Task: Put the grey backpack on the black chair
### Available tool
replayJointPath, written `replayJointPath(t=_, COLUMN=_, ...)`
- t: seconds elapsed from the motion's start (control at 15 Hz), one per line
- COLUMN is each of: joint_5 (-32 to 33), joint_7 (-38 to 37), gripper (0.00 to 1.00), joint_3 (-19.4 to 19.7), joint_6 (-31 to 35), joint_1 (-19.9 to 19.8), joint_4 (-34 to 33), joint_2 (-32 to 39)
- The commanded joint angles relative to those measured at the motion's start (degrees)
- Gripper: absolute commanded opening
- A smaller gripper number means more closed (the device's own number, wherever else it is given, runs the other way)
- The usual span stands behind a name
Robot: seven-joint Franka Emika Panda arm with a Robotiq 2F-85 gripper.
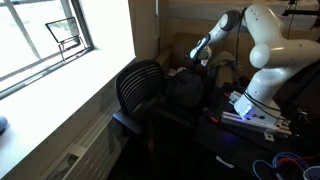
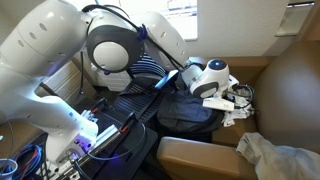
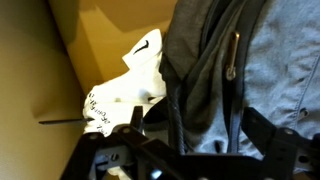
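A black chair (image 1: 138, 88) with a curved slatted back stands beside the grey backpack (image 2: 190, 112), a soft fabric bag slumped across the seat of a brown sofa. In the wrist view a white crumpled bag (image 3: 125, 88) with black print lies just beside the backpack; what it rests on cannot be told. Nearby, a pale crumpled cloth (image 2: 276, 156) lies on a brown padded surface (image 2: 200, 158).

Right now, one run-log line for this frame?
phase: at sofa | grey backpack: on brown sofa seat, it seems | gripper: close over backpack top | jaws: open
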State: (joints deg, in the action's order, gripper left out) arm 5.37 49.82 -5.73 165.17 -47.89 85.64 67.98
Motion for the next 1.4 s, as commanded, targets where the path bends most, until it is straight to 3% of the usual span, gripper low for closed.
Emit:
replayJointPath(t=0.0, joint_5=0.5, joint_7=1.1, gripper=1.0, joint_3=-1.5, joint_6=-1.4, joint_1=-1.0, joint_4=-2.1, joint_2=2.1)
replayJointPath(t=0.07, joint_5=0.4, joint_7=0.2, gripper=0.91, joint_3=-0.7, joint_6=-1.3, joint_1=-0.3, joint_4=-2.4, joint_2=2.4)
replayJointPath(t=0.13, joint_5=0.3, joint_7=0.1, gripper=0.73, joint_3=-0.7, joint_6=-1.0, joint_1=-0.3, joint_4=-2.8, joint_2=3.0)
replayJointPath(t=0.6, joint_5=1.3, joint_7=-0.4, gripper=0.24, joint_3=0.8, joint_6=1.3, joint_1=0.7, joint_4=-4.1, joint_2=4.6)
replayJointPath(t=0.8, joint_5=0.4, joint_7=-0.4, gripper=0.04, joint_3=-0.7, joint_6=-1.8, joint_1=-0.3, joint_4=-5.1, joint_2=4.6)
replayJointPath(t=1.13, joint_5=-4.4, joint_7=5.1, gripper=0.02, joint_3=-10.5, joint_6=-10.4, joint_1=-8.6, joint_4=-3.7, joint_2=-2.1)
replayJointPath(t=1.33, joint_5=-2.3, joint_7=11.2, gripper=0.02, joint_3=-15.3, joint_6=-5.3, joint_1=-13.9, joint_4=2.3, joint_2=-8.7)
